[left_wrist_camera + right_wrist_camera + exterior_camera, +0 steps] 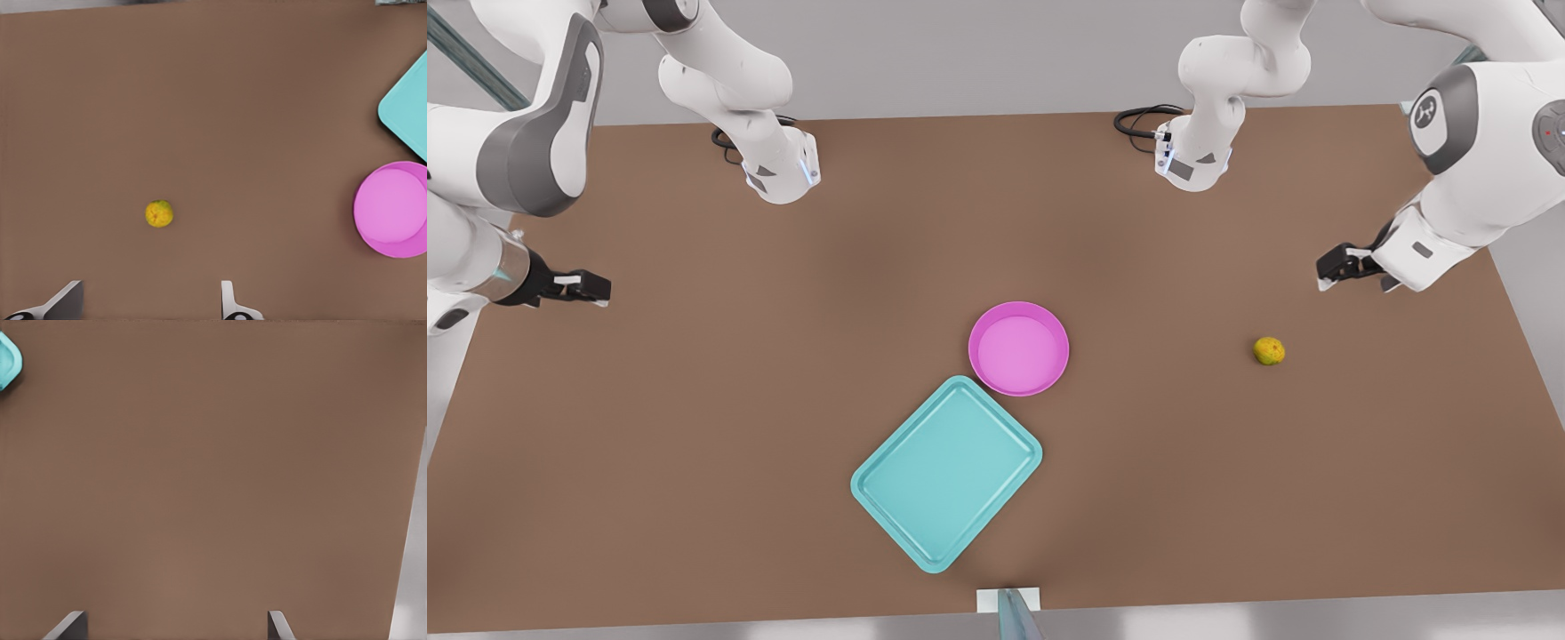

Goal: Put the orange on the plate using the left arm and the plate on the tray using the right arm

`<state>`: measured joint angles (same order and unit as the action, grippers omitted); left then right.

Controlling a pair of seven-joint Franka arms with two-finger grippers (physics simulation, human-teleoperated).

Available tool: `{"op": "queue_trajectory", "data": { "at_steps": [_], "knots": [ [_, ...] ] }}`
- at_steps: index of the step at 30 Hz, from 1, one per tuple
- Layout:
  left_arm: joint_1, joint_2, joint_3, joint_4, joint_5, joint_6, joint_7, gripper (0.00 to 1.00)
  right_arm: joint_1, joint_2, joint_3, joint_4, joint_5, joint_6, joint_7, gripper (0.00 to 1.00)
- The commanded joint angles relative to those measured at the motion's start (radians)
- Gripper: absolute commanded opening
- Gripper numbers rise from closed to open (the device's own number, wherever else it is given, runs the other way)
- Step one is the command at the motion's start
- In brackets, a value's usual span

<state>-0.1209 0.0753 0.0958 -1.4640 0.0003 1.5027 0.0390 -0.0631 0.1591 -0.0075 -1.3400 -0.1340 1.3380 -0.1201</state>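
Nearest, the tray (946, 473) touches the plate (1018, 348); off to one side of the plate, the orange (1269, 350) lies under the spread left gripper (1343, 264); the right gripper (580, 286) waits spread.

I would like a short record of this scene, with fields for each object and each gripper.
orange: on the bare table, towards the front view's right, apart from everything
plate: empty, on the table, its rim right next to a corner of the tray
tray: empty, lying at an angle
left gripper: open, above the table near the orange
right gripper: open, waiting at the front view's left
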Motion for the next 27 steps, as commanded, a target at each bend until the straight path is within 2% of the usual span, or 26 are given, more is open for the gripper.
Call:
{"op": "queue_trajectory", "data": {
  "at_steps": [1, 3, 5, 6, 9, 12, 17, 27],
  "knots": [
    [-0.01, 0.003, 0.001, 0.001, 0.001, 0.013, 0.03, 1.0, -0.001, -0.001, 0.0, -0.001, 0.001, 0.024, -0.039, 1.0],
    [-0.003, 0.064, 0.001, -0.003, 0.0, -0.018, 0.029, 1.0, 0.0, 0.0, 0.0, -0.001, 0.001, 0.023, -0.038, 1.0],
    [0.001, 0.173, 0.076, -0.104, 0.004, -0.027, 0.016, 1.0, 0.002, 0.008, 0.0, -0.001, 0.001, 0.021, -0.035, 1.0],
    [0.006, 0.221, 0.093, -0.157, 0.006, 0.045, 0.016, 1.0, 0.003, 0.01, 0.0, -0.002, 0.002, 0.021, -0.035, 1.0],
    [0.024, 0.239, 0.099, -0.444, 0.004, 0.458, 0.042, 1.0, 0.009, 0.016, 0.0, -0.002, 0.002, 0.021, -0.035, 1.0],
    [0.035, 0.282, 0.108, -0.547, 0.0, 0.645, 0.131, 1.0, 0.005, 0.027, 0.0, -0.005, 0.005, 0.02, -0.044, 1.0],
    [0.043, 0.345, 0.111, -0.569, -0.002, 0.774, 0.229, 1.0, 0.009, 0.028, 0.0, -0.018, 0.028, 0.021, -0.044, 1.0],
    [0.049, 0.386, 0.111, -0.593, -0.011, 0.768, 0.214, 1.0, 0.009, 0.034, 0.0, -0.031, 0.036, 0.02, -0.041, 1.0]
  ]
}}
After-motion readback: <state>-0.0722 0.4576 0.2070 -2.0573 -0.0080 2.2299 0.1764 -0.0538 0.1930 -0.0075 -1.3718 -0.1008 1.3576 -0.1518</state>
